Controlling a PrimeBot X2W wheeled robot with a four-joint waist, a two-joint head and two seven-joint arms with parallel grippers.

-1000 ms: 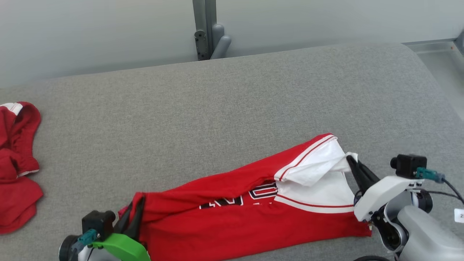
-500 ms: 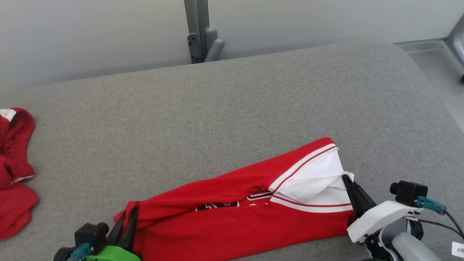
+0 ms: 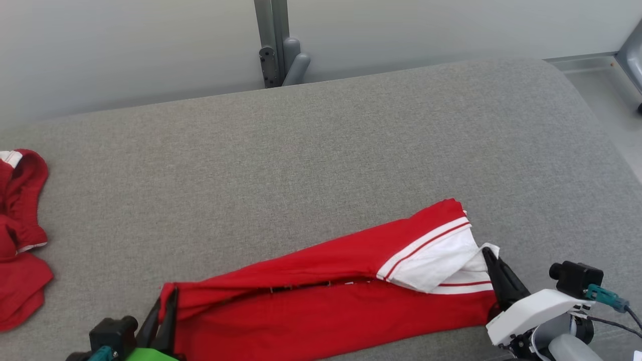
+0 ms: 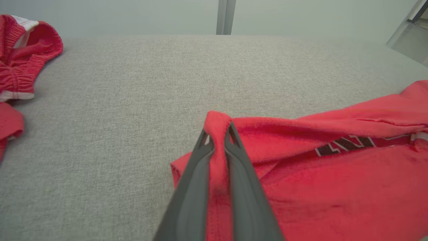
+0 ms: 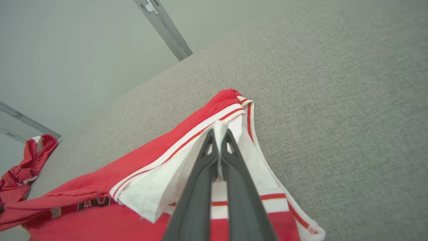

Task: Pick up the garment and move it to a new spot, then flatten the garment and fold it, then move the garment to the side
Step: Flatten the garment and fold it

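Red shorts pile [image 3: 20, 235] at far left, well apart from the garment. Left claw [image 3: 167, 300] pinches the garment's [image 3: 326, 306] left end. The garment lies stretched across the near edge of the grey fabric surface [image 3: 321, 150]. Right claw [image 3: 486, 251] is clamped on its white edge.

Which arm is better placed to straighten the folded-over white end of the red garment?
Right. The right gripper is shut on that white flap of the garment; the left gripper pinches the opposite red corner.
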